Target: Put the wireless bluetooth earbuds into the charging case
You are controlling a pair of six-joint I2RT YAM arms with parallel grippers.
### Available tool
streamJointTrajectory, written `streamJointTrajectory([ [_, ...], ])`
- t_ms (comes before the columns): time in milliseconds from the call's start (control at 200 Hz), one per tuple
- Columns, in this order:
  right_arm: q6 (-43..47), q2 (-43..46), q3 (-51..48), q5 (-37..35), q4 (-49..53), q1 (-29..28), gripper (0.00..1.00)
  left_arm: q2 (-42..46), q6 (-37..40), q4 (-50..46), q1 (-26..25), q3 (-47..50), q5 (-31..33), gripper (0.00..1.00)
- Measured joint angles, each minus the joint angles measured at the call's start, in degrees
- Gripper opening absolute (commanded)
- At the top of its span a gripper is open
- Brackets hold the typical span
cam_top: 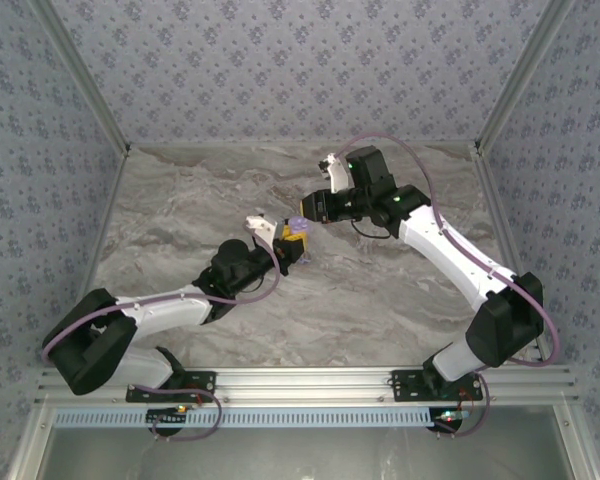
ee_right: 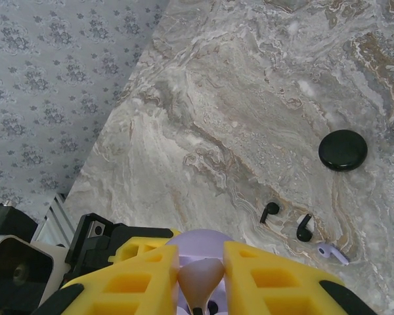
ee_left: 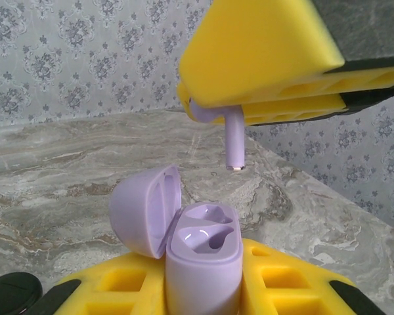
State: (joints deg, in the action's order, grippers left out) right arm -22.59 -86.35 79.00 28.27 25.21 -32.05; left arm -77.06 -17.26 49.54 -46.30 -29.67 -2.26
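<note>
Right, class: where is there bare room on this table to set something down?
Bare table runs along the left wall and back wall, and centrally by the front rail. Crowded: the middle, where the left gripper holds the lilac case under the right gripper and its lilac earbud; also around the black case, black earbuds and loose earbud.
</note>
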Motion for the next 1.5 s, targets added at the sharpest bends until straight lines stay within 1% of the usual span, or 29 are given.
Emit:
streamJointTrajectory([
  [1499, -0.57, -1.01, -1.51, -1.95, -1.44, -1.88, 0.24, 0.0, -2.36, 0.44, -0.33, -0.31, 1.95, 0.25],
])
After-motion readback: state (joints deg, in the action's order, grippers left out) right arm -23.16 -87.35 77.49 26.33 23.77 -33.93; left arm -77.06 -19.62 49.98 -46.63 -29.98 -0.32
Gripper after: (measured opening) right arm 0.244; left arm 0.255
